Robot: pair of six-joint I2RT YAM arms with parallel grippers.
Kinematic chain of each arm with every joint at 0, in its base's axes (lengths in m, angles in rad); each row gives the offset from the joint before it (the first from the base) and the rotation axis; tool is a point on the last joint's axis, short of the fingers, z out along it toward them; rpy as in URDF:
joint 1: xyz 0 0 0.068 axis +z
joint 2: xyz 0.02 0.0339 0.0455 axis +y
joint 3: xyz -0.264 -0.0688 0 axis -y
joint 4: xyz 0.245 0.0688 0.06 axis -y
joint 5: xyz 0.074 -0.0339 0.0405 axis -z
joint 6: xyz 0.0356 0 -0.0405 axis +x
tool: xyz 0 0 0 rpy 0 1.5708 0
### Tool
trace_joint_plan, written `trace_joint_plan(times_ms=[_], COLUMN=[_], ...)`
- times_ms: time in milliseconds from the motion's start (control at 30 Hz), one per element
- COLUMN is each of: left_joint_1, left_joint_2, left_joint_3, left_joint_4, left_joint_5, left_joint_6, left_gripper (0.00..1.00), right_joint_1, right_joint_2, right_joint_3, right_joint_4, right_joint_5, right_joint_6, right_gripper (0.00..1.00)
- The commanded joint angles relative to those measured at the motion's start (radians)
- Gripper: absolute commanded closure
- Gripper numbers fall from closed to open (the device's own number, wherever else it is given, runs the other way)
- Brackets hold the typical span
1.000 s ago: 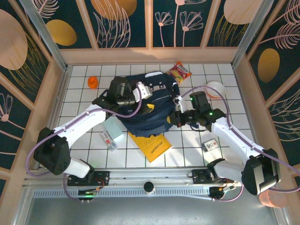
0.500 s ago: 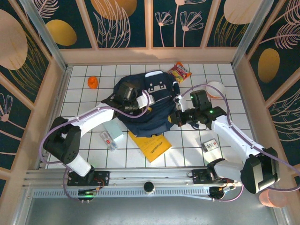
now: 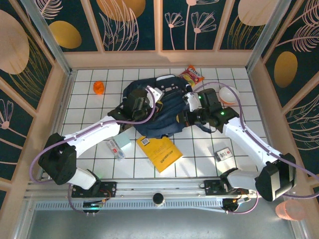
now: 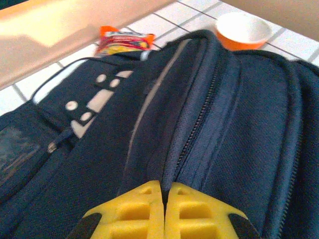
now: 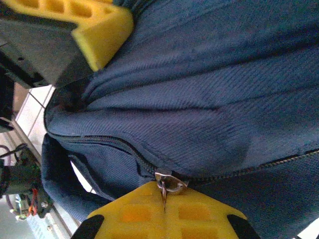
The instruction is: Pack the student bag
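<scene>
The student bag point(image 3: 167, 112) lies slumped on the white gridded table point(image 3: 199, 152), a little toward 12 o'clock of centre. It is a navy heap of coarse woven cloth, with a pale trim line running along one seam and a white buckle patch point(image 4: 92, 102) punched with round holes. I can read no brand on it.

The left gripper point(image 4: 163, 191) comes in from 9 o'clock. Its ribbed yellow fingers are pressed together on a ridge of the bag's cloth, just beside a dark toothed zip. The right gripper point(image 5: 164, 196) reaches in from 3 o'clock, clamped tight on the small metal zip pull point(image 5: 167, 184), where the zip line curves across the twill.

At the bag's 1 o'clock, touching its edge, sits a crinkly red and yellow snack packet point(image 3: 191, 75); its lettering is too blurred to read. At 3 o'clock, beyond the right arm, is a round bowl point(image 3: 229, 94), orange outside and white inside. A flat yellow envelope point(image 3: 160, 153) lies at 6 o'clock, its top edge tucked at the bag's hem, with a white label too small to make out. A small orange object point(image 3: 98, 87) sits well apart at 10 o'clock
</scene>
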Motion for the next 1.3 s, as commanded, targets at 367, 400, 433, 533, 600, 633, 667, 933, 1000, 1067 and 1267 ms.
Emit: trace_joint_plan(times_ms=[367,400,433,533,600,633,667,933,1000,1067,1267], left_joint_1=[-0.021,-0.026,-0.033,-0.049,-0.051,-0.051,-0.050,0.020,0.051,0.074,0.103], left_joint_2=[0.134,0.130,0.128,0.121,0.110,0.100,0.087,0.016,0.003,-0.002,-0.004], left_joint_3=[0.176,0.164,0.152,0.143,0.130,0.112,0.088,-0.030,-0.045,-0.052,-0.062], left_joint_4=[0.163,0.177,0.189,0.192,0.200,0.215,0.238,0.337,0.356,0.361,0.364], left_joint_5=[-0.214,-0.197,-0.181,-0.167,-0.175,-0.180,-0.191,0.052,0.124,0.188,0.301], left_joint_6=[-0.057,-0.065,-0.073,-0.097,-0.113,-0.115,-0.113,-0.030,-0.029,-0.002,0.063], left_gripper=[1.00,1.00,1.00,1.00,1.00,1.00,1.00,1.00,1.00,1.00,1.00], right_joint_1=[0.068,0.069,0.067,0.066,0.067,0.066,0.061,-0.103,-0.151,-0.182,-0.232], right_joint_2=[0.023,0.026,0.032,0.064,0.075,0.074,0.069,-0.098,-0.146,-0.171,-0.169], right_joint_3=[0.101,0.091,0.079,0.075,0.086,0.092,0.091,-0.099,-0.162,-0.201,-0.268], right_joint_4=[-0.041,-0.009,0.032,0.091,0.083,0.076,0.067,0.142,0.183,0.198,0.365], right_joint_5=[-0.211,-0.207,-0.212,-0.211,-0.184,-0.175,-0.166,-0.182,-0.181,-0.169,-0.169], right_joint_6=[0.280,0.328,0.378,0.446,0.446,0.436,0.428,0.490,0.524,0.534,0.612], right_gripper=[1.00,1.00,1.00,1.00,1.00,1.00,0.99,0.47,0.39,0.35,0.31])
